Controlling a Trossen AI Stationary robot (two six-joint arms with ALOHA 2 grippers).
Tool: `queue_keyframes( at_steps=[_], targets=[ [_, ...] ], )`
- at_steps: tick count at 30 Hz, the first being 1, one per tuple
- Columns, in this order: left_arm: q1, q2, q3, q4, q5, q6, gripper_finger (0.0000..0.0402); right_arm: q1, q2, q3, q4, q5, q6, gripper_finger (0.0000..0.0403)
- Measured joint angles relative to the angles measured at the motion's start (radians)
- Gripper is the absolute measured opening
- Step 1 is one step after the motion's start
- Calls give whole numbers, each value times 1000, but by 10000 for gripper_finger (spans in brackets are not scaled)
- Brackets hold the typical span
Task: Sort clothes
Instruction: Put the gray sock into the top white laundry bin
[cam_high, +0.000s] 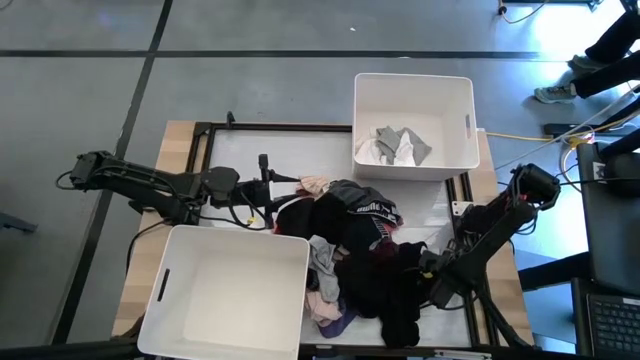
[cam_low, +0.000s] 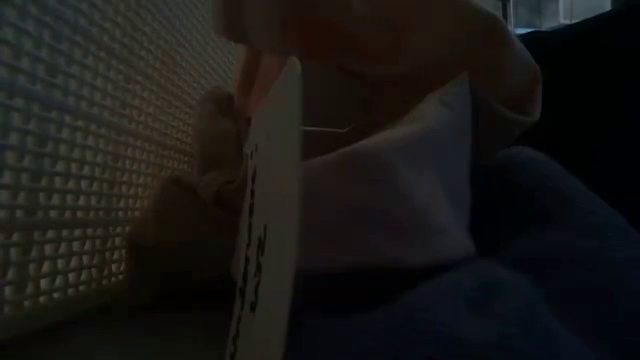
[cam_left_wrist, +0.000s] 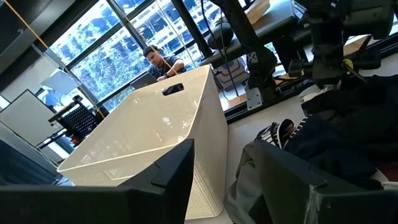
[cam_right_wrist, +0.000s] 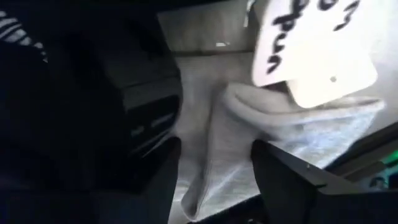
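The clothes (cam_high: 360, 260) lie heaped in the middle of the table, mostly black, with grey, pink and striped pieces. My right gripper (cam_high: 428, 268) points down into the heap's right side and is open. In the right wrist view its fingers stand on either side of a grey garment (cam_right_wrist: 249, 143), which carries a white paper tag (cam_right_wrist: 311, 50). My left gripper (cam_high: 272, 190) is held level at the heap's left edge, open, with nothing between its fingers (cam_left_wrist: 219, 146). My right gripper comes at the grey garment's raised fold (cam_right_wrist: 236, 106) from above, one finger on each side. Whether the fingers (cam_right_wrist: 280, 174) touch the cloth I cannot tell.
A white bin (cam_high: 415, 125) at the far right holds grey and white pieces. A second white bin (cam_high: 225, 300) stands at the near left, and its mesh wall (cam_low: 80, 150) fills the low view's left beside a tagged cloth (cam_low: 400, 200). A person sits beyond the table (cam_left_wrist: 158, 59).
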Motion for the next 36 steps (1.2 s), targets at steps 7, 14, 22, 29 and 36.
queue_keyframes(
  at_steps=[7, 14, 22, 29, 36],
  targets=[
    [0, 0, 0, 0, 0, 0, 159, 0, -3, -10, 12, -54, 6, 74],
    [0, 0, 0, 0, 0, 0, 159, 0, -6, 24, -72, -61, -16, 32],
    [0, 0, 0, 0, 0, 0, 159, -2, -66, 166, -275, -27, -29, 17],
    [0, 0, 0, 0, 0, 0, 159, -81, -120, 352, -385, 137, -32, 22],
    [0, 0, 0, 0, 0, 0, 159, -183, -139, 565, -504, 438, -160, 20]
  ],
)
